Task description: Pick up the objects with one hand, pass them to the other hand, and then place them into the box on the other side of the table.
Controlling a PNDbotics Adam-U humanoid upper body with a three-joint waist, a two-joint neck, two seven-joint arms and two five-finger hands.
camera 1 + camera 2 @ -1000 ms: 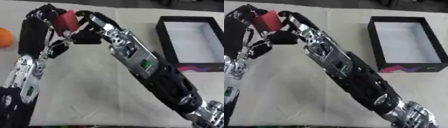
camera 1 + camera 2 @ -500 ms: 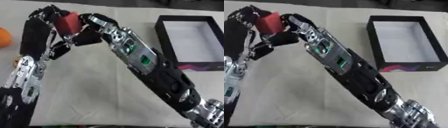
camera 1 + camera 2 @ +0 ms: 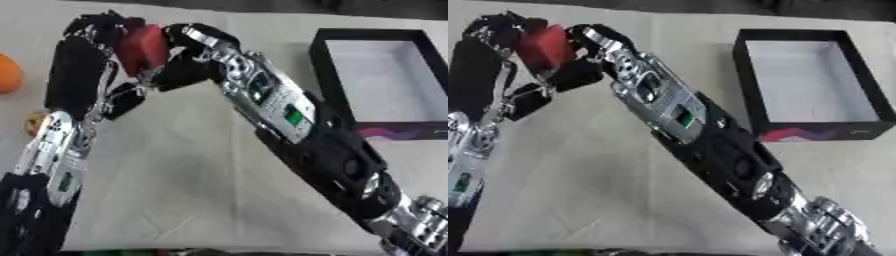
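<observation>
Left hand (image 3: 87, 75) and right hand (image 3: 188, 65) raised, meeting upper left, fingers curled, arms crossing table.

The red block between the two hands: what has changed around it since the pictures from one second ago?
The right hand has closed in from the right against the red block, which the left hand holds up above the table. The block has barely moved, and the left hand has not let go. The black box and the orange ball stayed where they were.

Red block (image 3: 144, 47): far left, clasped between left robot hand (image 3: 92, 60) and right robot hand (image 3: 188, 67). Black open box (image 3: 376, 80): far right of counter (image 3: 175, 190).
</observation>
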